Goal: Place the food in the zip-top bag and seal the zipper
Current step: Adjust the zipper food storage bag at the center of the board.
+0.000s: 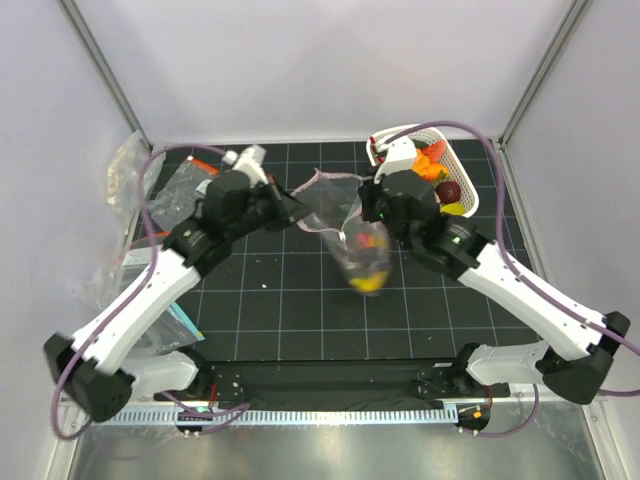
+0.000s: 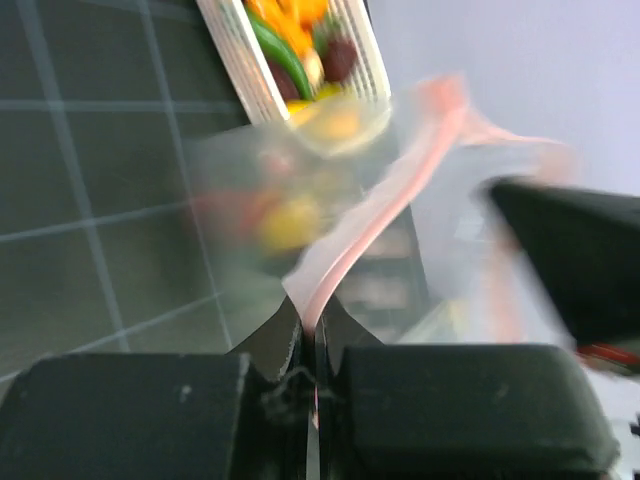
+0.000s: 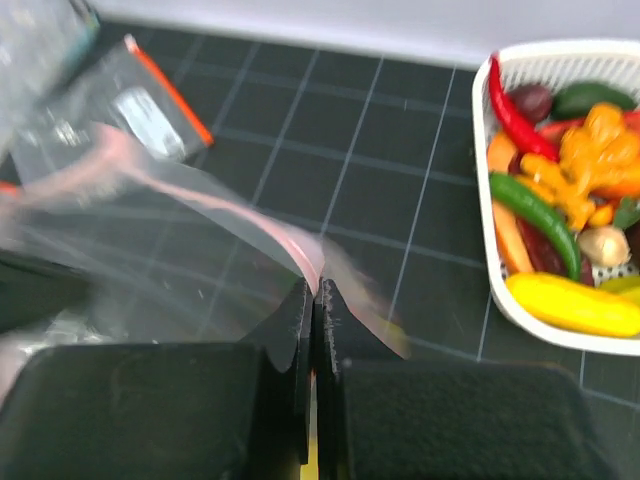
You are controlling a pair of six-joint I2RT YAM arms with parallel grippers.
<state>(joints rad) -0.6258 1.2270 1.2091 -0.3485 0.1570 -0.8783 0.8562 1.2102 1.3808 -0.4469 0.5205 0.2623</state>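
Note:
The clear zip-top bag (image 1: 345, 235) hangs above the mat between my two grippers, blurred, with yellow and red food (image 1: 367, 262) inside its lower part. Its pale pink zipper (image 1: 327, 176) arcs between the grippers. My left gripper (image 1: 298, 210) is shut on the zipper strip (image 2: 372, 215) at the bag's left side. My right gripper (image 1: 357, 212) is shut on the zipper strip (image 3: 285, 238) at the bag's right side. More food (image 3: 560, 195) lies in the white basket (image 1: 470, 195) at the back right.
Clear bags with orange-red zipper strips (image 1: 190, 180) lie at the back left, one also in the right wrist view (image 3: 140, 100). More crumpled clear plastic (image 1: 122, 172) sits at the left edge. Black gridded mat (image 1: 280, 300) covers the table.

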